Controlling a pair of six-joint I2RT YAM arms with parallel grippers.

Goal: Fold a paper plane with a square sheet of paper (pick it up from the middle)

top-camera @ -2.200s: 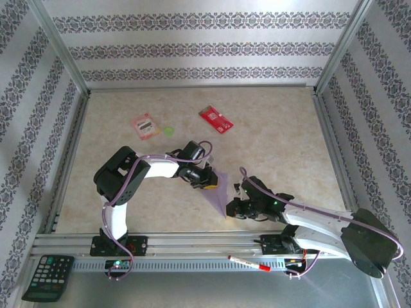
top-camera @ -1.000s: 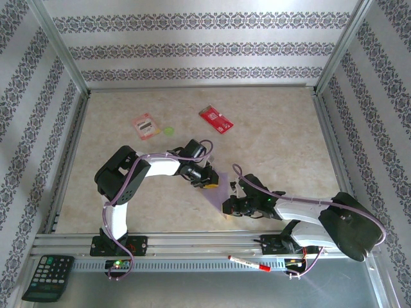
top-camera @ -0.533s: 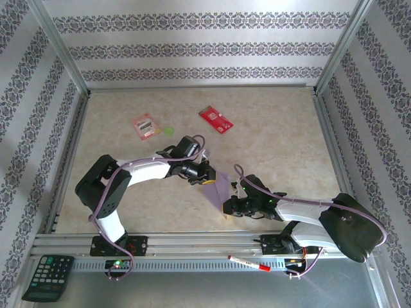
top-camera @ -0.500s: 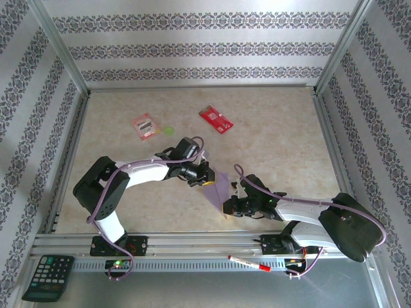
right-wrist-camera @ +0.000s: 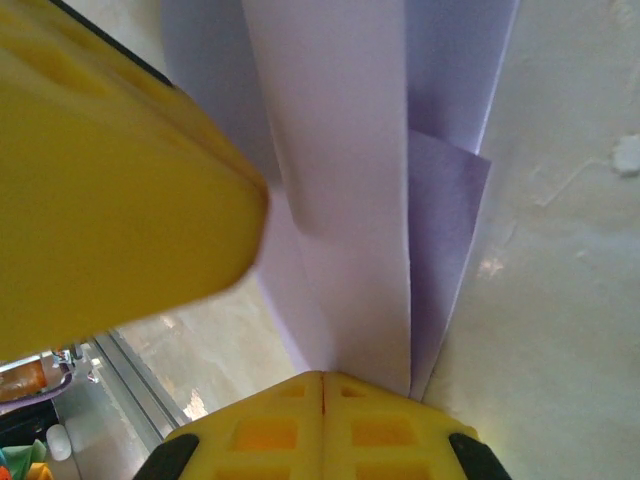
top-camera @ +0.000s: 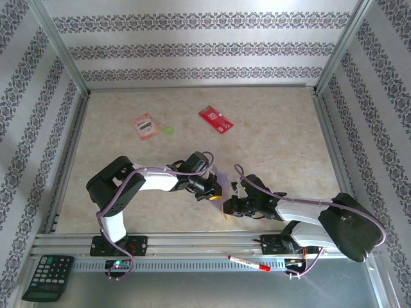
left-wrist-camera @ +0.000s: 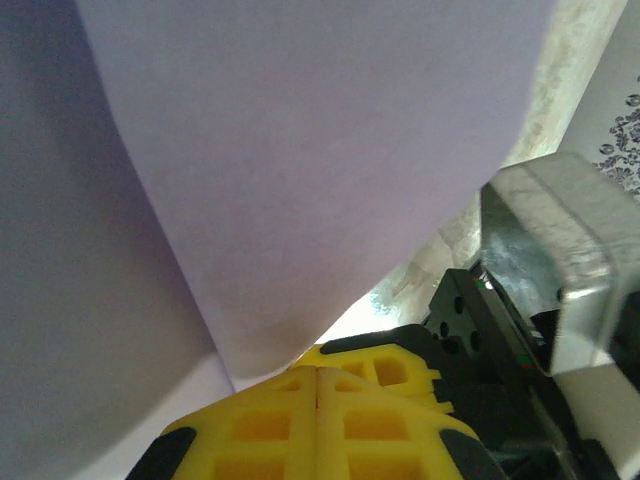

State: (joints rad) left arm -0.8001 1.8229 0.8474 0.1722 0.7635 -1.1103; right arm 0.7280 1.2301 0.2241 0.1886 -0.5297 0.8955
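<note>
The square sheet of paper (top-camera: 223, 185) is pale lilac, part-folded, and bunched between my two grippers near the table's front middle. My left gripper (top-camera: 212, 192) is shut on it; in the left wrist view the sheet (left-wrist-camera: 300, 160) bows up and away from the closed yellow fingertips (left-wrist-camera: 380, 375). My right gripper (top-camera: 228, 206) sits just to the right, shut on the sheet's near end. In the right wrist view the folded layers (right-wrist-camera: 350, 200) run straight down into that gripper's (right-wrist-camera: 322, 376) closed jaws. The left gripper's yellow finger (right-wrist-camera: 110, 190) looms at upper left.
A pink-red packet (top-camera: 145, 126), a small green disc (top-camera: 169, 131) and a red card (top-camera: 216, 119) lie at the table's far middle. A calculator (top-camera: 48, 277) and a red marker (top-camera: 247, 264) rest off the table by the front rail (top-camera: 192, 242).
My left gripper closed on the sheet's far edge and swung down-right toward the right gripper, folding the paper over. The right gripper stayed put.
</note>
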